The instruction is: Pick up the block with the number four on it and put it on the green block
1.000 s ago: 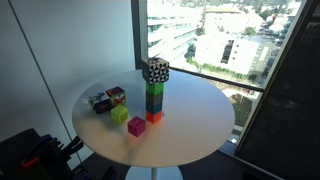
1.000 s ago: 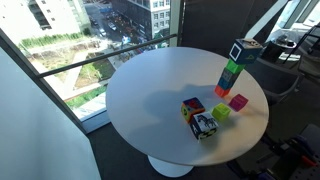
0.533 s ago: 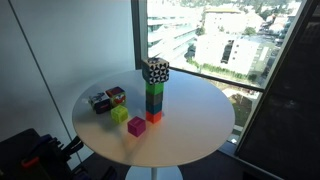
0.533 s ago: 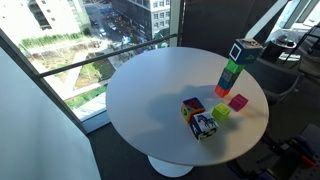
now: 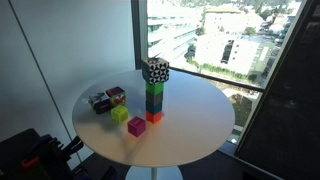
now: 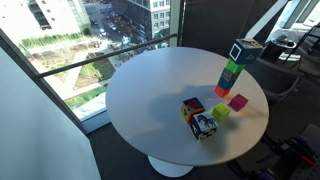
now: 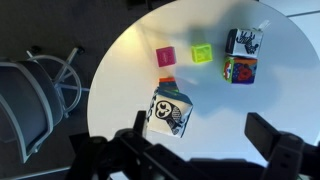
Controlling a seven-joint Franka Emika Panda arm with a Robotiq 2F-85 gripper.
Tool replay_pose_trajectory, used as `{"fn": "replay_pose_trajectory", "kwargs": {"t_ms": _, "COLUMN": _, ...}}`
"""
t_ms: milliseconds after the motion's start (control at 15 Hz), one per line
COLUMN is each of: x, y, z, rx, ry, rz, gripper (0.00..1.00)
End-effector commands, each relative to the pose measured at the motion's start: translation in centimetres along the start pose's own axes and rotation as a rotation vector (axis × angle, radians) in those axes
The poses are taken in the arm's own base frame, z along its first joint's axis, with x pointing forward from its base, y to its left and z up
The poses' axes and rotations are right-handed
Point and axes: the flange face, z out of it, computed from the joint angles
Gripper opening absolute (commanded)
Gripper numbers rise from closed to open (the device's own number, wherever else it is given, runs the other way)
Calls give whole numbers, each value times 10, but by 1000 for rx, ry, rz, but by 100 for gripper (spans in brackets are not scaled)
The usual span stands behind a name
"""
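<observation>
A black-and-white patterned block (image 5: 155,70) tops a stack near the table's middle; it also shows in an exterior view (image 6: 243,50) and in the wrist view (image 7: 170,110). Below it I see the bright green block, then a dark teal band, then an orange block (image 5: 154,117). No digit is readable on it. My gripper (image 7: 205,135) is open and empty, high above the table. The stack's top lies just inside its left finger. The gripper is out of sight in both exterior views.
On the round white table (image 5: 190,120) lie a magenta cube (image 5: 136,126), a yellow-green cube (image 5: 120,114), a red cube (image 5: 116,96) and a second patterned cube (image 5: 99,102). An office chair (image 7: 35,100) stands beside the table. Windows run along the far side.
</observation>
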Motion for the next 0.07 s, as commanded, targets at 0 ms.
{"fn": "replay_pose_trajectory", "kwargs": {"t_ms": 0, "x": 0, "y": 0, "z": -1, "rx": 0, "ry": -1, "rz": 0, "gripper": 100}}
